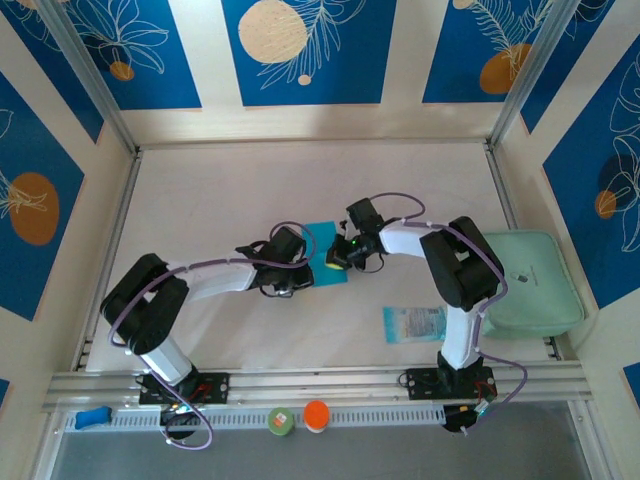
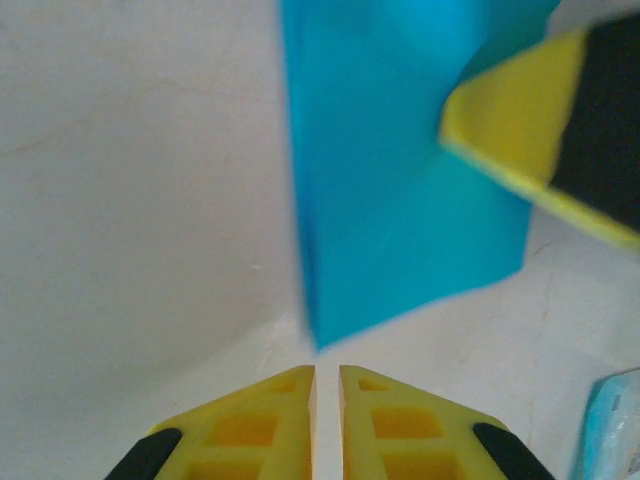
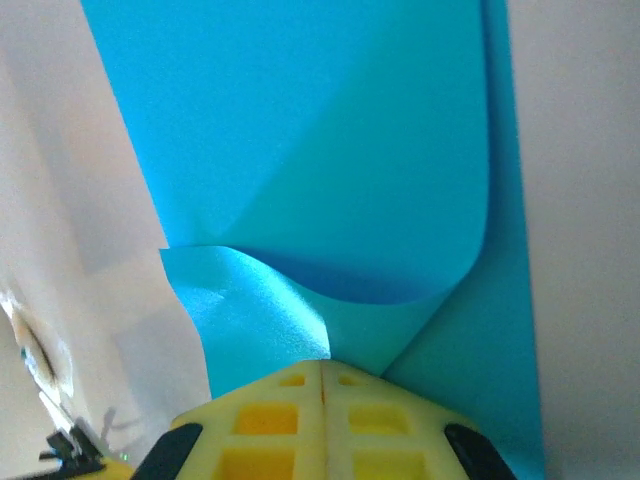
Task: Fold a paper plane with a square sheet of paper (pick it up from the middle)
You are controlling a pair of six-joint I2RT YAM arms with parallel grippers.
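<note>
Top external: paper on the table, mid-field, between the two grippers.
Left gripper: fingers parted by a thin slit, nothing held. The paper's near corner lies just ahead of its tips, not touching them.
Right gripper: clenched on a lifted edge of the paper. That edge curls up off the sheet to meet the tips, and the rest lies flat beyond.
</note>
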